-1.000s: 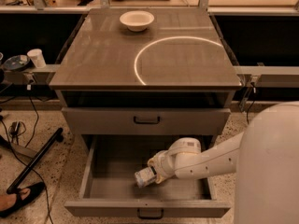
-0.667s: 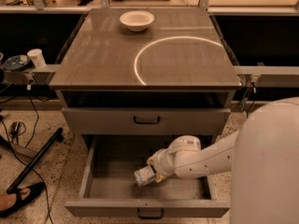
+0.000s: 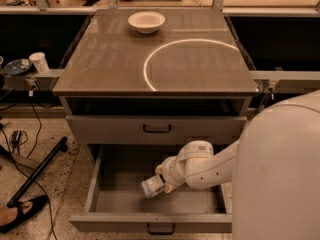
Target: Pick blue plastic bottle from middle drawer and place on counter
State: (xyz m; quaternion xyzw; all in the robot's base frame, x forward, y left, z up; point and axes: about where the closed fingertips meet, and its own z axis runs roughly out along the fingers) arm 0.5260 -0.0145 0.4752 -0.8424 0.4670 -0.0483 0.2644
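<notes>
End effector [image 3: 159, 183] down inside open drawer [image 3: 125, 223], near middle of floor, arm reaching in from right. Blue plastic bottle [image 3: 152, 188] right at its tip, touching, tilted, poking out toward lower left. Gripped, not merely nudged. Resting on drawer floor or lifted: cannot tell. Against a second ago: bottle and end effector in practically same spot, same tilt. White bowl [image 3: 146, 21] at back of desk [image 3: 110, 59].
</notes>
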